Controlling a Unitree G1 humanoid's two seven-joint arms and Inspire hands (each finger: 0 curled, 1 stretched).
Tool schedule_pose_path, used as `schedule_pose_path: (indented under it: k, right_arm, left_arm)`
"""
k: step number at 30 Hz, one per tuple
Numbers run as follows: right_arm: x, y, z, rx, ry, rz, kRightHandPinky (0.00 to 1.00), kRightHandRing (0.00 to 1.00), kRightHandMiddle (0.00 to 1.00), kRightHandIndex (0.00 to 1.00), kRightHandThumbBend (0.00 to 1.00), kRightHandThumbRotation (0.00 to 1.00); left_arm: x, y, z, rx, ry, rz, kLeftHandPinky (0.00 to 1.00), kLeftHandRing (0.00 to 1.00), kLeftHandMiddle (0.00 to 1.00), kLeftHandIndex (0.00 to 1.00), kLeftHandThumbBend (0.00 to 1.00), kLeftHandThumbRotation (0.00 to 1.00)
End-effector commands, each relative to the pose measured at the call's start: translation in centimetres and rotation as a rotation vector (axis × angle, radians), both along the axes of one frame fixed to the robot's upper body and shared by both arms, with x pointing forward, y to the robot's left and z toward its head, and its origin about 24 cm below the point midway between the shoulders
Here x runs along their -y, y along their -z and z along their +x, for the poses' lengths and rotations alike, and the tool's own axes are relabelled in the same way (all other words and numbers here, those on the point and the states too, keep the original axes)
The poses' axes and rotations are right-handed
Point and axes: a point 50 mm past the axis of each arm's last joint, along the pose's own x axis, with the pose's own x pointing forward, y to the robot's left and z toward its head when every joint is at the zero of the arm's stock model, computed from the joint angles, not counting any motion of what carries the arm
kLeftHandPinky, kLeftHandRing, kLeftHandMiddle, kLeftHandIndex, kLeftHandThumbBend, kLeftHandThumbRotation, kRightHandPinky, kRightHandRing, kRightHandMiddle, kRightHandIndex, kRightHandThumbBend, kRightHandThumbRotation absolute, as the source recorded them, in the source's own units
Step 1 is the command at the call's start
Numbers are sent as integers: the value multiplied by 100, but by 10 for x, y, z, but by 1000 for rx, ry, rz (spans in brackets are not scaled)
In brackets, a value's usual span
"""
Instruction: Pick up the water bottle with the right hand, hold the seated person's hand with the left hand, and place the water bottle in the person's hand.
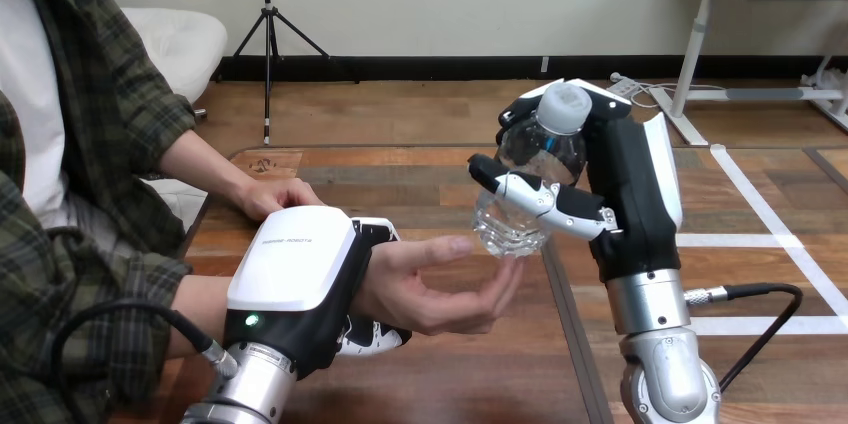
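Observation:
A clear plastic water bottle [535, 179] with a white cap is held tilted above the table, my right hand [625, 194] shut round its body. Its lower end hangs just above the fingertips of the person's hand [440, 284], which lies palm up over the table's middle. My left hand [300, 284] is wrapped round that person's wrist from above, its fingers curling underneath. The person's other hand [275, 194] rests flat on the table at the far left.
The wooden table [440, 374] stretches before me, running on past my right forearm. The person sits at the left side. Bare tabletop lies behind the bottle and in front of the held hand.

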Motion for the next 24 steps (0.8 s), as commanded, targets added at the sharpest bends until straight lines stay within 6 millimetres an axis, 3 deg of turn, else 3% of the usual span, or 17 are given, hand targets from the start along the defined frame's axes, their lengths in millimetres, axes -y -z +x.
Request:
schedule_pose_path:
  k: [1, 24]
  right_arm:
    - [-6, -30, 7, 136, -30, 25, 35, 40, 44, 45, 66, 0]
    - [-11, -32, 7, 146, -43, 18, 36, 40, 44, 45, 67, 0]
  left_arm:
    - [6, -9, 6, 50, 19, -4, 43, 50, 54, 53, 73, 0]
    - [7, -8, 6, 54, 27, -3, 44, 51, 55, 53, 74, 0]
